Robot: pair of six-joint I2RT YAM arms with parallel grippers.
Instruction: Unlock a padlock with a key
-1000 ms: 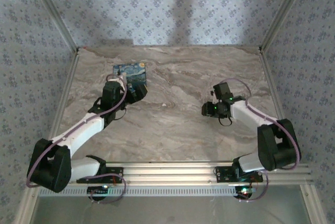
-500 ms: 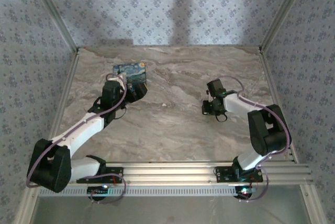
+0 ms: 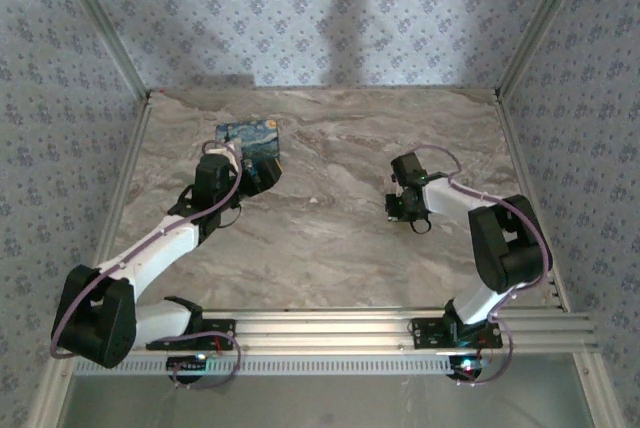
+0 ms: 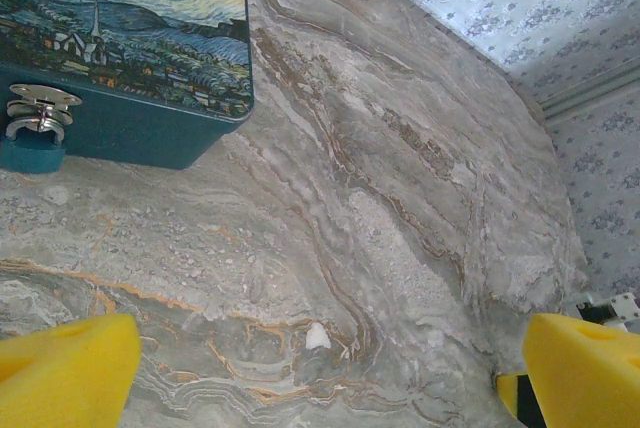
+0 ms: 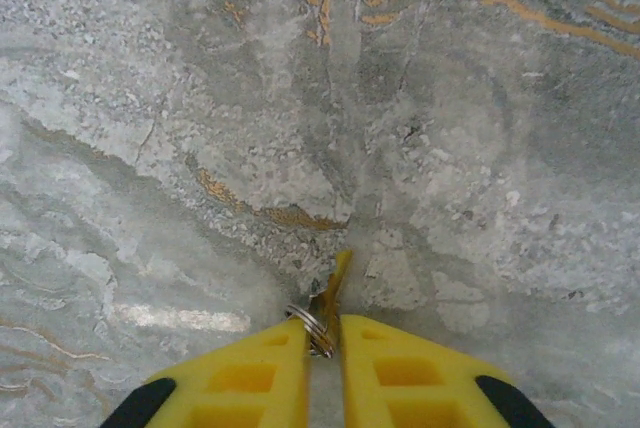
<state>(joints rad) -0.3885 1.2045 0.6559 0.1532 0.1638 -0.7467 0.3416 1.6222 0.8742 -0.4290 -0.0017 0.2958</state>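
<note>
The tiny bluish padlock (image 4: 28, 153) hangs from a silvery hasp on the front of the blue starry-night tin (image 4: 130, 38), at the left edge of the left wrist view. My left gripper (image 4: 325, 373) is open a little short of the tin, its yellow fingers (image 4: 70, 368) wide apart over bare marble. From above, that gripper (image 3: 258, 176) sits just in front of the tin (image 3: 245, 136). My right gripper (image 5: 325, 343) is closing on a brass key (image 5: 338, 276) with a small ring, tip pointing out just above the table. In the top view the right gripper (image 3: 394, 206) is mid-right.
The marble table (image 3: 330, 248) is walled by patterned panels with metal posts at the back corners. A small white chip (image 4: 317, 336) lies on the marble between my left fingers. An aluminium rail (image 3: 330, 333) runs along the near edge by the arm bases.
The right arm has folded inward and its wrist has turned, the gripper staying near the same spot by the key. The left arm has not moved.
</note>
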